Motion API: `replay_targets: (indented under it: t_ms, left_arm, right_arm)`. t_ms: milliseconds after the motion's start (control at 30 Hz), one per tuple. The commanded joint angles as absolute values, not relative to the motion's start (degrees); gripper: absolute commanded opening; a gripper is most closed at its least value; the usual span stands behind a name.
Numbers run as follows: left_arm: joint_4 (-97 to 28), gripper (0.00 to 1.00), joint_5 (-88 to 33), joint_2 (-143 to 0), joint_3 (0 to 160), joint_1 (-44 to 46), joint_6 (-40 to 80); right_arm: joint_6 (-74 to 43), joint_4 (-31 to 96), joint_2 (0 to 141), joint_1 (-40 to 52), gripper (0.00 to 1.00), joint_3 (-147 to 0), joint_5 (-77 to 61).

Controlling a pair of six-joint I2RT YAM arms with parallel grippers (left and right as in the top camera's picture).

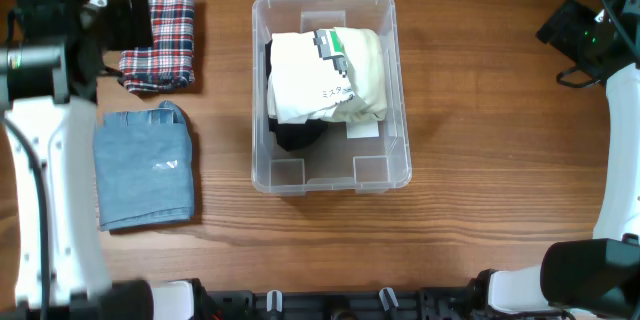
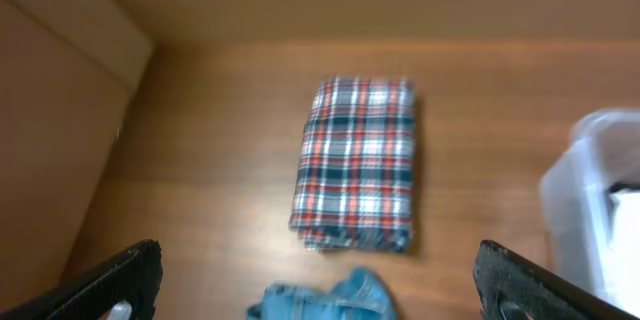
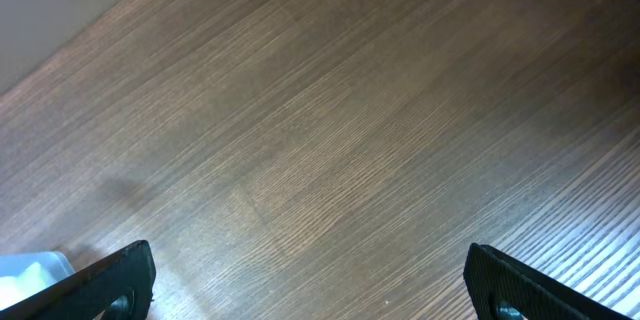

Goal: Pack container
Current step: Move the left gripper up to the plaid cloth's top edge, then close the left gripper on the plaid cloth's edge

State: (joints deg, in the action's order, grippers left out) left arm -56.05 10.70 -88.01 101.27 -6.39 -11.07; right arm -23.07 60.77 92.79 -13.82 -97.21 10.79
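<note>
Clear plastic rectangular container, part-filled; left gripper, right gripper agape, empty. We may snag folded red-plaid cloth on rim.

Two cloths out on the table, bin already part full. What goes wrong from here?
1. The white garment is bunched over a black garment and covers part of the container; more cloth may pile above the rim.
2. The plaid cloth below the open left gripper is a loose fold; a pinch may lift one layer and unfold it.
3. The denim lies close to the plaid's edge and might get caught too.
</note>
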Motion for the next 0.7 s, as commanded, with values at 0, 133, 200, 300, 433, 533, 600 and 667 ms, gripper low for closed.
replay_targets:
  t_ms: [0,133,200,300,433,533,600,667]
  left_arm:
    - [-58.6,1.00,11.4,-94.7,102.1,-10.4,-12.7]
    - [-57.8,1.00,7.6,-99.8,102.1,-15.1,-12.7]
    - [-57.0,1.00,4.0,-102.0,102.1,-17.5,-12.7]
    - [-55.4,1.00,-0.2,-105.1,102.1,-20.3,-12.7]
    - [-53.7,1.00,-3.2,-107.9,102.1,-21.2,-12.7]
    - [-52.0,1.00,-5.0,-110.4,102.1,-21.2,-12.7]
    - [-50.4,1.00,-6.6,-112.2,102.1,-21.2,-12.7]
    - [-48.9,1.00,-8.7,-113.6,102.1,-21.2,-13.3]
  right_arm:
    - [-22.6,60.7,93.4,-14.1,1.00,-97.0,12.0]
    - [-22.6,60.7,93.4,-14.1,1.00,-97.0,12.0]
    - [-22.6,60.7,93.4,-14.1,1.00,-97.0,12.0]
    - [-22.6,60.7,93.4,-14.1,1.00,-97.0,12.0]
    - [-22.6,60.7,93.4,-14.1,1.00,-97.0,12.0]
    - [-22.6,60.7,93.4,-14.1,1.00,-97.0,12.0]
    - [-22.6,60.7,93.4,-14.1,1.00,-97.0,12.0]
    - [-22.6,60.7,93.4,-14.1,1.00,-97.0,12.0]
